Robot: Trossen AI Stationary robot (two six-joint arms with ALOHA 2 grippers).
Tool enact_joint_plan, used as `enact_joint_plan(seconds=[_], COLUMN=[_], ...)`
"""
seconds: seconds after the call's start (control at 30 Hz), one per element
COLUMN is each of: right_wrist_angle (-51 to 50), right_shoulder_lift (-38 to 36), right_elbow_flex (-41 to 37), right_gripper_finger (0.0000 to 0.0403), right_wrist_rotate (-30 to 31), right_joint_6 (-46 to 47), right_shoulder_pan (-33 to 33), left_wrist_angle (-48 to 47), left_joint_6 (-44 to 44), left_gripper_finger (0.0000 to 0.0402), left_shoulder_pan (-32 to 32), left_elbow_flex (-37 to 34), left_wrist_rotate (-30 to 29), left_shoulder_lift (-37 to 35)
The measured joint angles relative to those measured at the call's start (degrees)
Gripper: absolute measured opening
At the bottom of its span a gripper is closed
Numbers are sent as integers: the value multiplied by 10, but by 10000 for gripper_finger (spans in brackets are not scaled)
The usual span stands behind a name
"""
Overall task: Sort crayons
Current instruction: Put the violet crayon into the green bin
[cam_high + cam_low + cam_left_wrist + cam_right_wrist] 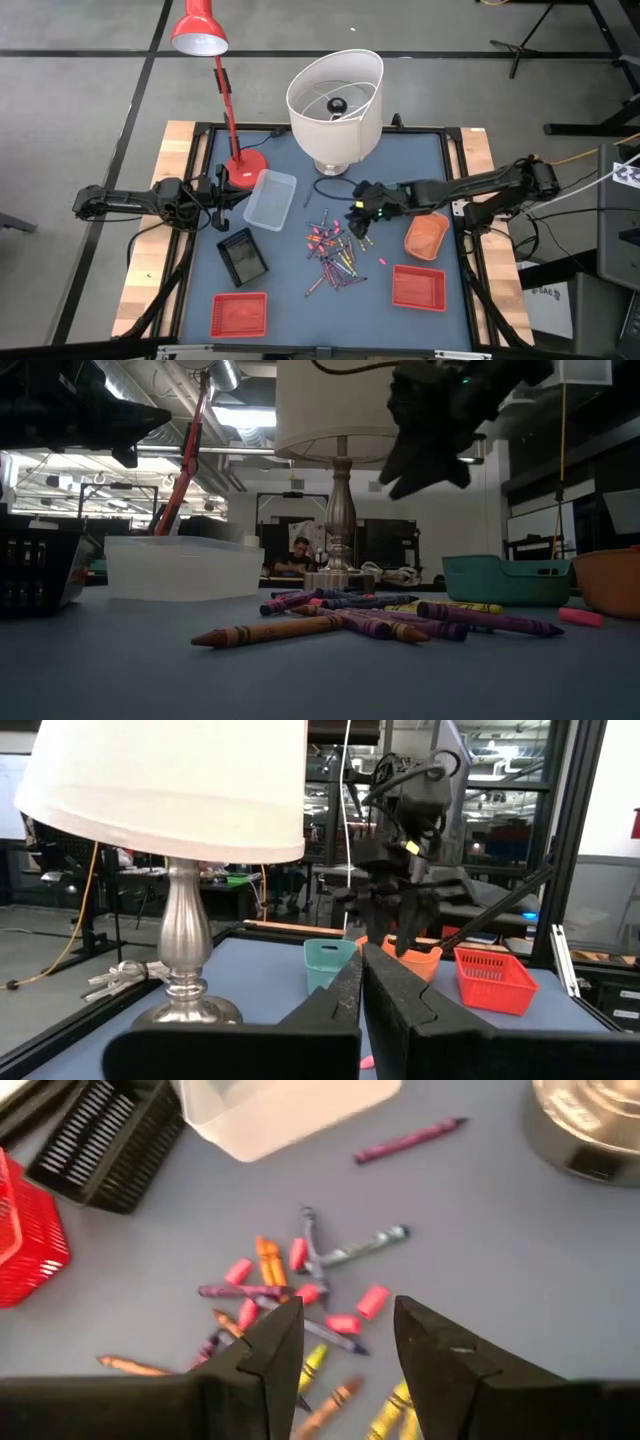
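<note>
Crayons (333, 253) lie scattered on the blue table (400, 170) in front of the white-shaded lamp (335, 98), the right gripper (358, 226) hovering above them with jaws apart and empty, the left gripper (238, 196), jaws together, beside the clear tray (270, 199).

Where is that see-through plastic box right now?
In the high view the clear box sits left of the table's middle, beside the red lamp's base and just above the black basket.

Pink, purple, yellow, orange crayons (300, 1295)
</note>
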Motion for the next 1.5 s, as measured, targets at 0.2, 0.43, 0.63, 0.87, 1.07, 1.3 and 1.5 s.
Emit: enact_joint_plan(seconds=[0.2,0.43,0.63,0.87,1.07,1.3,1.5], right_wrist_angle=[45,57,59,59,51,18,-41], right_shoulder_lift=[47,79,81,80,73,48,19], right_elbow_flex=[0,0,0,0,0,-1,-1], right_gripper_finger=[156,156,156,156,156,156,156], right_wrist_rotate=[-21,-26,-25,-47,-55,-49,-9], right_joint_6=[0,-3,-9,-20,-28,-72,-127], right_shoulder_pan=[0,0,0,5,22,65,107], left_wrist_angle=[5,68,116,120,120,117,116], left_joint_6=[0,-1,-33,-45,-45,-45,-46], left_gripper_finger=[0,3,51,90,92,93,93], left_shoulder_pan=[0,0,0,-8,-31,-47,-61], left_elbow_flex=[0,0,3,38,108,199,279], left_wrist_rotate=[1,23,17,18,2,-33,-47], left_shoulder_lift=[0,4,44,152,296,472,609])
